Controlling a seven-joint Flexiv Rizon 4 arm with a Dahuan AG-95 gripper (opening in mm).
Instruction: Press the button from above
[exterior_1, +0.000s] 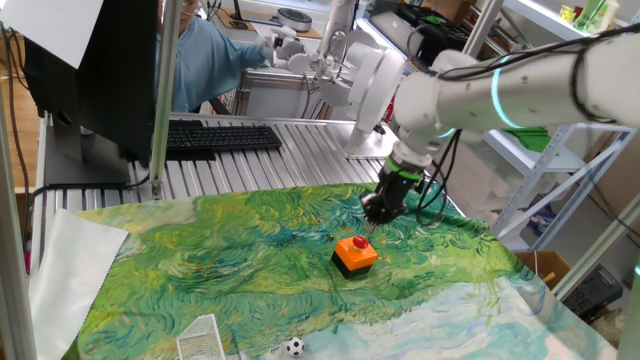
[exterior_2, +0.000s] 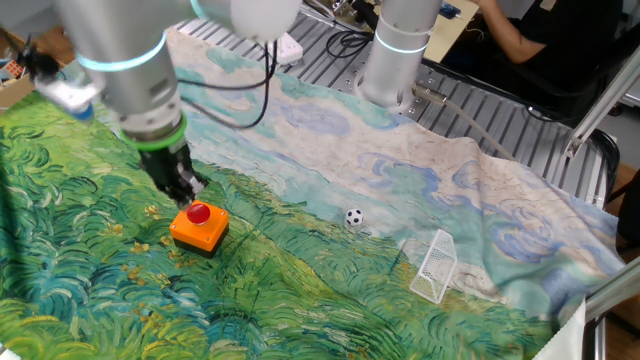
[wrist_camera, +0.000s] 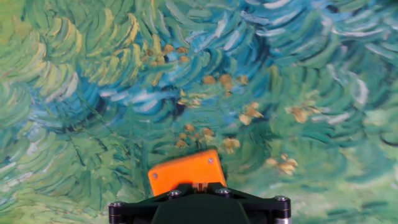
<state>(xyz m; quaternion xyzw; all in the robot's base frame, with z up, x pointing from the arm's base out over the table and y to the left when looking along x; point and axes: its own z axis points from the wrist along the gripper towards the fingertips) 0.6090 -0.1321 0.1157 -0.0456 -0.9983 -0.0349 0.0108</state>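
Note:
The button is an orange box (exterior_1: 355, 255) with a black base and a round red cap (exterior_1: 359, 242). It stands on the green painted cloth (exterior_1: 230, 260). It also shows in the other fixed view (exterior_2: 199, 228). My gripper (exterior_1: 372, 215) hangs just above and slightly behind the cap, apart from it; in the other fixed view it (exterior_2: 188, 188) is just above the cap (exterior_2: 199, 212). In the hand view the orange box (wrist_camera: 185, 172) lies under the black fingers, which stand together with only a thin slit at the gripper (wrist_camera: 198, 185). The cap is hidden there.
A small soccer ball (exterior_2: 353, 217) and a little white goal (exterior_2: 436, 264) lie on the cloth in front of the button. A keyboard (exterior_1: 220, 137) rests on the metal table behind the cloth. The arm's base (exterior_2: 395, 50) stands at the far edge.

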